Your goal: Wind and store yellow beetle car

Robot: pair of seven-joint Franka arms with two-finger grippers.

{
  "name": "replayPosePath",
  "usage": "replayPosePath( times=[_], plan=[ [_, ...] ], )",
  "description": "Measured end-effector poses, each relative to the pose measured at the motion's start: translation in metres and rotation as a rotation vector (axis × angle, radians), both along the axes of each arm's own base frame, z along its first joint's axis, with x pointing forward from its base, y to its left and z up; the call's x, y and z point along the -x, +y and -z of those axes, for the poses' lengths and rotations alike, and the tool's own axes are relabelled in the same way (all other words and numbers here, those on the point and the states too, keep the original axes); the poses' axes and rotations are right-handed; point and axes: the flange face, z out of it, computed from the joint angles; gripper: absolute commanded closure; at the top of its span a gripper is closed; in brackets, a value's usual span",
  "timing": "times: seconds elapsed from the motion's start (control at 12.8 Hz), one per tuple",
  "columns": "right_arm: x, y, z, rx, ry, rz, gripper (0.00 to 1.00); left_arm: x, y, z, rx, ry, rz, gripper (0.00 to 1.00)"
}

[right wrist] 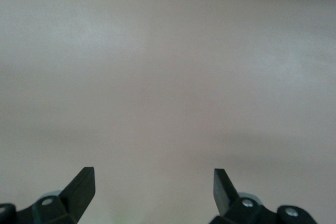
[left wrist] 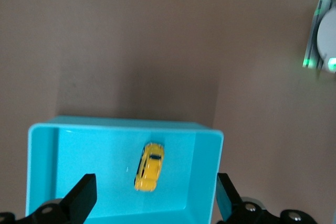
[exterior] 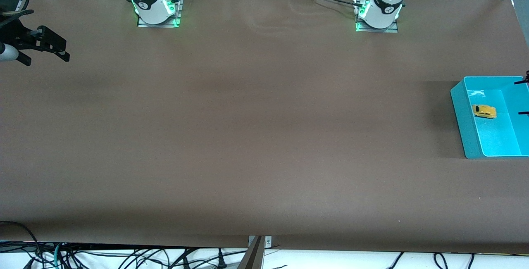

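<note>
The yellow beetle car (exterior: 484, 111) lies on the floor of a teal bin (exterior: 462, 116) at the left arm's end of the table. In the left wrist view the car (left wrist: 149, 166) sits on its wheels inside the bin (left wrist: 126, 125). My left gripper (left wrist: 155, 199) is open and empty above the bin, its fingers wide on either side of the car; in the front view only its fingertips (exterior: 521, 82) show at the picture's edge. My right gripper (exterior: 53, 47) is open and empty over bare table at the right arm's end, and also shows in the right wrist view (right wrist: 154, 188).
Brown paper covers the table (exterior: 256, 136). The two arm bases (exterior: 156, 6) stand along the edge farthest from the front camera. Cables hang below the table's near edge.
</note>
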Motion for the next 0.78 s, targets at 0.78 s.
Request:
replayPosePath(
  times=[0.78],
  plan=[
    [0.000, 0.000, 0.000, -0.001, 0.001, 0.003, 0.00, -0.029, -0.183, -0.060, -0.082, -0.030, -0.409, 0.00]
  ],
)
